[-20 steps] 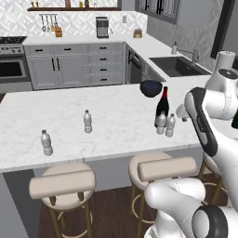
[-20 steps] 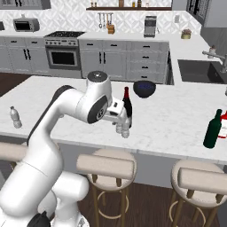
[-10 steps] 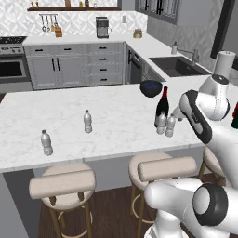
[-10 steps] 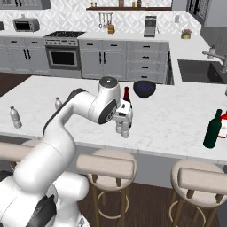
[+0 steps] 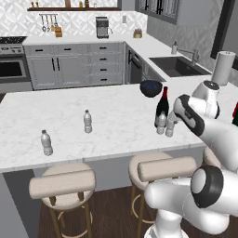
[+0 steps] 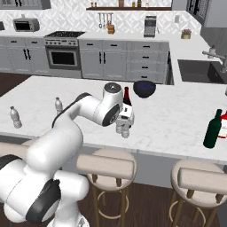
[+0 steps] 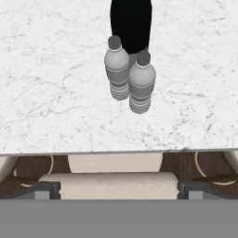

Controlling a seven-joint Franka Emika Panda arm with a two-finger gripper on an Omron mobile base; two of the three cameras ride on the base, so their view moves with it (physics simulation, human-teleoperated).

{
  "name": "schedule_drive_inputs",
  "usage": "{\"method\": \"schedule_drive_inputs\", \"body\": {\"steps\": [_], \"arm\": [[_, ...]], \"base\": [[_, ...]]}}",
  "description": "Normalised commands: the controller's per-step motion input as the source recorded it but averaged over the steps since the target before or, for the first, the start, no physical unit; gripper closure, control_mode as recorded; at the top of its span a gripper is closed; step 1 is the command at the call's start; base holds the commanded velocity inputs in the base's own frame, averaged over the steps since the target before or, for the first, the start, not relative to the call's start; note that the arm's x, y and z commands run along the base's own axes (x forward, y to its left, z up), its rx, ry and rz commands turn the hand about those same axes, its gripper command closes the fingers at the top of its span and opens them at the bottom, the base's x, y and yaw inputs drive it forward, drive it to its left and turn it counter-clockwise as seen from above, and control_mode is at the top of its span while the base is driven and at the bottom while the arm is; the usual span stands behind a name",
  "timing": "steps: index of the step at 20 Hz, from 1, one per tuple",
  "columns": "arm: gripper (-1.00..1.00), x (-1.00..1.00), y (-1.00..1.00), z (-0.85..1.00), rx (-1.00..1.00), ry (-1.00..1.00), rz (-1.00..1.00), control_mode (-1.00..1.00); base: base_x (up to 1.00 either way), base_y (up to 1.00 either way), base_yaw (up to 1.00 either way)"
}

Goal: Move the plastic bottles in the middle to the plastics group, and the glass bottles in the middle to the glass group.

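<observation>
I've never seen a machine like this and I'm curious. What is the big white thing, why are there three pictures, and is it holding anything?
The big white thing is a robot arm in a pretend kitchen. Two pictures come from cameras riding behind it, one on its left and one on its right. The third comes from a camera on its hand, looking down at the marble counter.

In the middle of the counter stand two small clear bottles, close together, in front of a dark red bottle, with a dark blue bowl behind. Two more small clear bottles stand apart on the left, and a dark green bottle on the right.

Its pincer is open and holds nothing; it hangs above the two middle bottles.
</observation>
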Motion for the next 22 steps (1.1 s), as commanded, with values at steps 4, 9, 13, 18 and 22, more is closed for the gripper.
{"method": "schedule_drive_inputs", "body": {"steps": [4, 9, 13, 18, 22], "arm": [[-1.00, 0.15, -0.09, -0.19, 0.00, 0.00, 0.00, -1.00], [-1.00, 0.18, -0.04, -0.14, 0.00, 0.00, 0.00, -1.00], [-1.00, 0.27, 0.00, -0.26, 0.00, 0.01, 0.00, -1.00], [-1.00, 0.23, 0.00, -0.11, 0.00, 0.00, 0.00, -1.00], [-1.00, 0.20, -0.02, -0.05, 0.00, 0.00, 0.00, -1.00]], "base": [[0.00, 0.00, 0.00], [0.00, 0.00, 0.00], [0.00, 0.00, 0.00], [0.00, 0.00, 0.00], [0.00, 0.00, 0.00]]}}
